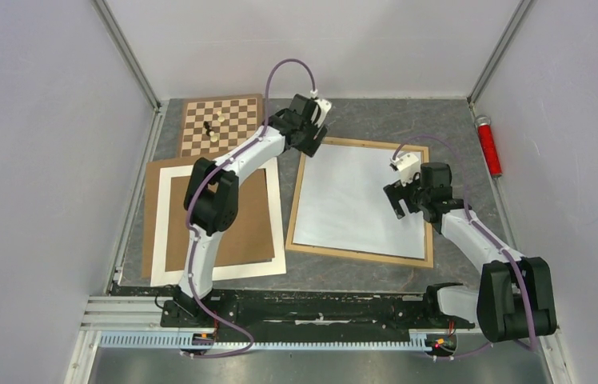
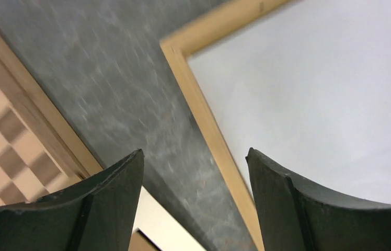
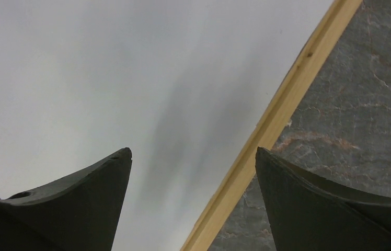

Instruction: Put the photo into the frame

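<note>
The frame [image 1: 364,255] of light wood lies flat on the grey table, right of centre, and a plain white sheet [image 1: 360,200] fills it. The photo's printed side shows in no view. My left gripper [image 1: 312,146] hovers open over the frame's far left corner; in the left wrist view its gripper [image 2: 194,157] straddles the frame's left border [image 2: 204,125] with nothing between the fingers. My right gripper [image 1: 398,206] hangs open over the sheet near the right border. The right wrist view shows the gripper [image 3: 193,152] empty above the white sheet [image 3: 104,78] and the frame's border [image 3: 282,112].
A chessboard [image 1: 220,124] with a few pieces [image 1: 210,130] lies at the back left. A brown backing board [image 1: 224,224] under a white mat [image 1: 160,232] lies left of the frame. A red cylinder [image 1: 488,146] rests at the right wall.
</note>
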